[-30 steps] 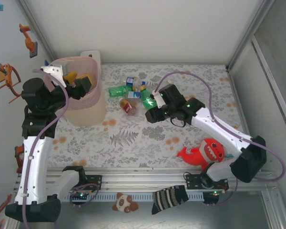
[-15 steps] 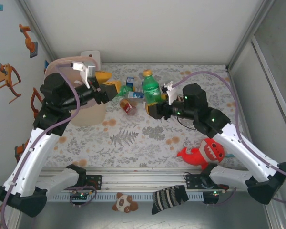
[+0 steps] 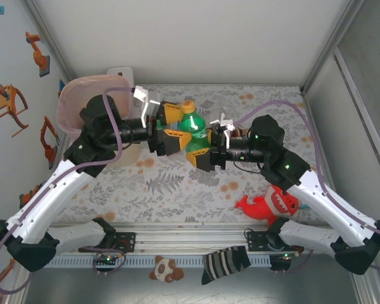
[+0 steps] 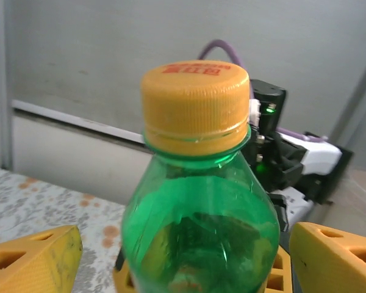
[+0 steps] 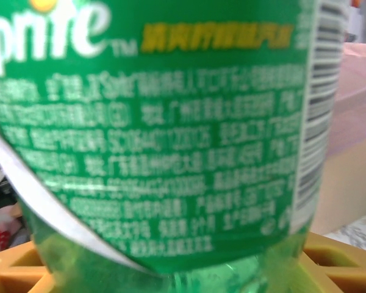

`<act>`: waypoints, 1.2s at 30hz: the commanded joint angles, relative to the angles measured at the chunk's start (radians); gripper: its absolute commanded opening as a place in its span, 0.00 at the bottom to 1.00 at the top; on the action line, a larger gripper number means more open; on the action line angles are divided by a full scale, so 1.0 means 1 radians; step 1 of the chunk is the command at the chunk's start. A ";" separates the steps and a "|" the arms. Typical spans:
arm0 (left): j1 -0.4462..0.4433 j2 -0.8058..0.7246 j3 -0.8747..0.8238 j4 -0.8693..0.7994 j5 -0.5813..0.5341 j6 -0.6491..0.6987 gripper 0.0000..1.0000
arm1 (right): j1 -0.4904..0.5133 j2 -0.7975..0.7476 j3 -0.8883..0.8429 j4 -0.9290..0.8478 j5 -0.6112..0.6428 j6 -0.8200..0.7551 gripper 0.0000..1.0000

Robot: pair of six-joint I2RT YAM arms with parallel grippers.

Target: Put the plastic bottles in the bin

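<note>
Currently, the green Sprite bottle (image 3: 194, 130), orange cap (image 4: 194, 101) uppermost, is held above the table (image 3: 177, 183), to the right of the bin (image 3: 73, 95) and apart from it. The right gripper (image 3: 199, 152) is clenched on its labelled lower body. The left gripper (image 3: 173, 124), between bin and bottle, is released; its yellow fingers (image 4: 36, 259) flank the bottle with a gap on each side.

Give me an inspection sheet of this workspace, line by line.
Surface: floral cloth covers the table.
Job's things: green bottle, orange cap, held between both grippers; bin at far left.
Clutter: red plush toy; striped sock and small plush at near edge.
Grippers: right gripper shut on the bottle's label; left gripper open around its shoulder.
Cables: purple cables arching over both arms.
Surroundings: grey walls; orange ornaments on left wall.
</note>
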 commanded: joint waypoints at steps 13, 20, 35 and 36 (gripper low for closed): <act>-0.107 0.033 0.059 0.110 0.169 0.038 0.77 | 0.065 -0.004 0.097 0.082 -0.106 0.035 0.46; -0.119 0.043 0.060 0.117 0.190 0.035 0.71 | 0.078 -0.006 0.096 0.085 -0.093 0.038 0.46; -0.122 0.034 0.051 0.127 0.198 0.040 0.53 | 0.089 -0.016 0.092 0.084 -0.069 0.037 0.46; -0.122 0.033 0.051 0.126 0.199 0.040 0.53 | 0.089 -0.018 0.091 0.082 -0.066 0.036 0.46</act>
